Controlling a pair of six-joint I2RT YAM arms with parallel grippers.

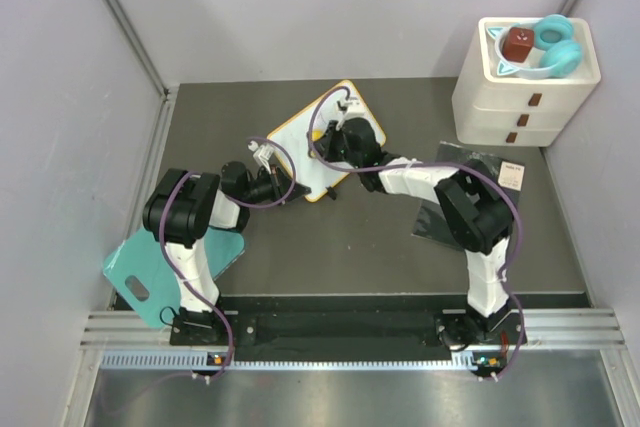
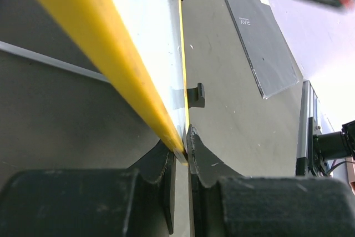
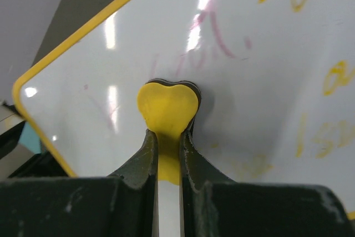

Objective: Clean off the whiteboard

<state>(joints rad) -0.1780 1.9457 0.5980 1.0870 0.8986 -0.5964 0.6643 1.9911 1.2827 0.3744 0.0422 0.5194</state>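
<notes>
A dark grey counter (image 1: 380, 247) is enclosed by pale walls. The right pincer (image 3: 167, 137) is clenched on a yellow heart-shaped eraser (image 3: 167, 106), which is pressed against the whiteboard (image 3: 249, 98) near the counter's middle. Orange writing is left beside it. The board's yellow-framed edge is grasped by the left pincer (image 2: 182, 147), apparently to steady it against wiping.

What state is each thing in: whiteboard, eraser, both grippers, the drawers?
Whiteboard: orange writing and pink smears on it, not yet clean.
Heart-shaped yellow eraser: pressed against the board.
Left gripper: shut on the board's yellow edge.
Right gripper: shut on the eraser.
White drawers: all three closed.
</notes>
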